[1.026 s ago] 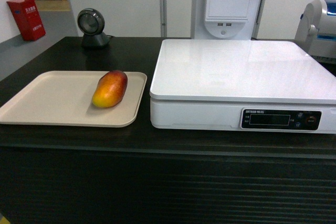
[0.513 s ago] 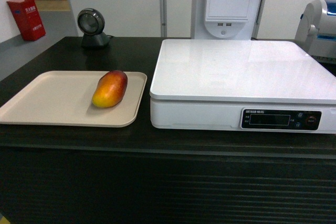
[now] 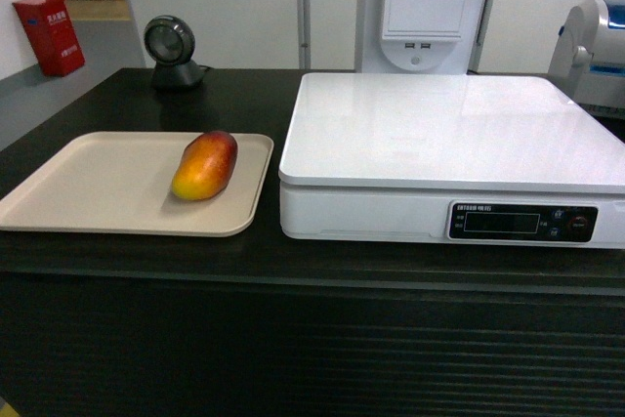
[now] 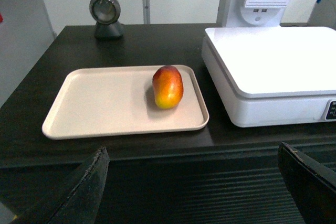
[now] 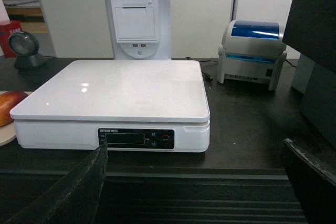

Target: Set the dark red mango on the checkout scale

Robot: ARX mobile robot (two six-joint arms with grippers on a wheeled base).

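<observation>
Across the last second the head view reads the same, nothing on the desk (image 3: 137, 95) has shifted and neither arm has entered that view. But the left arm has started moving; the rest of the reach is still ahead.

Dark red mango (image 3: 205, 165) lies on its side on the beige tray (image 3: 88, 187), toward the tray's right edge, red end pointing away from the robot, yellow-orange end nearer. Tray sits left of the scale (image 3: 459, 134), just beside it, not touching. Scale's white top plate bare, black display strip (image 3: 522, 223) on its front face.

Left gripper (image 4: 194, 187) hangs short of the desk's front edge, jaws wide apart, holding nothing; mango is ahead of it and a bit left of centre between the fingers. Right gripper (image 5: 194, 187) likewise back from the desk, jaws spread, facing the scale front; a sliver of mango shows at the far left edge of its view.

Judgement: left arm is the better placed one for the pick. Next is an advance over the tray, then lift and carry right onto the plate. Round smooth fruit may roll when set down.

Behind: barcode scanner (image 3: 173, 51), label printer (image 5: 252, 51).
</observation>
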